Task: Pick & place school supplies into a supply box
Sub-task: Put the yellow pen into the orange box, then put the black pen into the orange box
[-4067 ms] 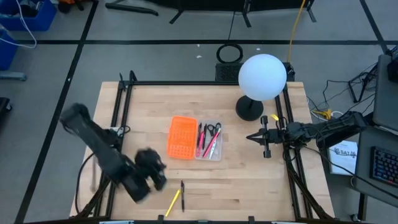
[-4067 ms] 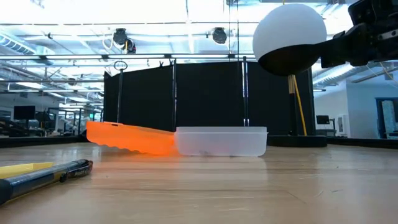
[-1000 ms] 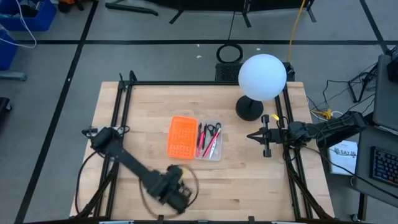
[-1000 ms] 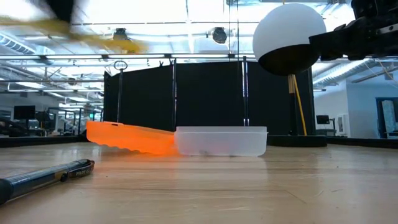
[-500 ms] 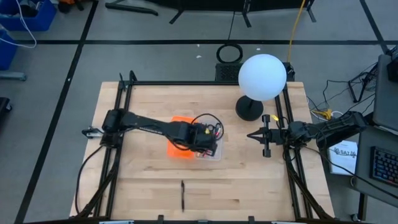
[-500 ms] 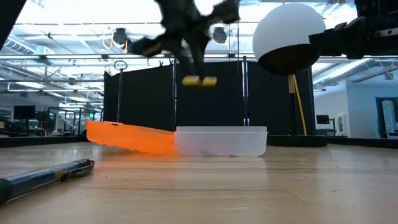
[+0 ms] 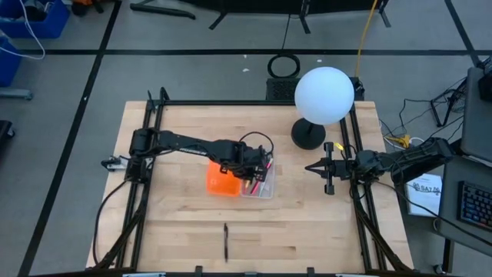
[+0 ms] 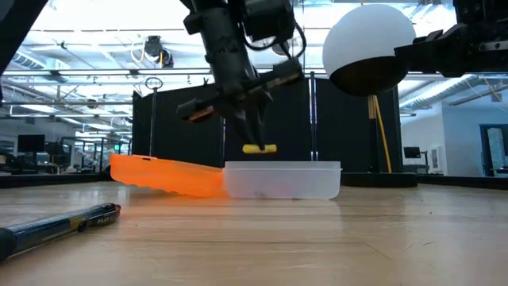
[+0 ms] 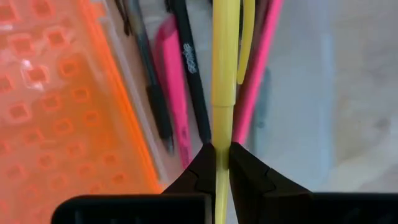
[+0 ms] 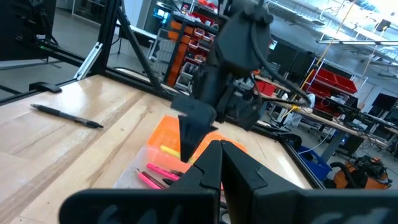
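My left gripper (image 7: 252,168) hangs over the supply box (image 7: 269,192), a clear tray, shut on a yellow pen (image 9: 224,62). In the low view the pen's end (image 8: 259,148) shows just above the tray's rim (image 8: 282,165). Inside the tray lie black pens (image 9: 189,68), a pink marker (image 9: 173,87), a thin pink pen (image 9: 258,68) and scissors (image 7: 265,159). One black pen (image 7: 225,242) lies flat on the table near the near edge. My right gripper (image 7: 309,168) waits shut at the table's right side. My left gripper pinches the yellow pen between its two fingers (image 9: 202,171), on the thinner stretch (image 9: 219,152) just behind the thicker barrel. The fingers come from above, pointing down, and lie across the pen. The pen is lifted clear and roughly level, running along the tray's length over the pens inside.
An orange perforated piece (image 7: 221,181) lies against the tray's left side, its far end raised (image 8: 163,175). A white globe lamp (image 7: 324,95) stands on a dark base (image 7: 307,135) at the far right. Black frame rails run along the left and right table edges.
My left gripper, shut on the yellow pen, has swung from close to the table's near edge toward the far edge and right until over the tray, then come down toward it. The pen has travelled with it, held high, and now hangs just above the rim.
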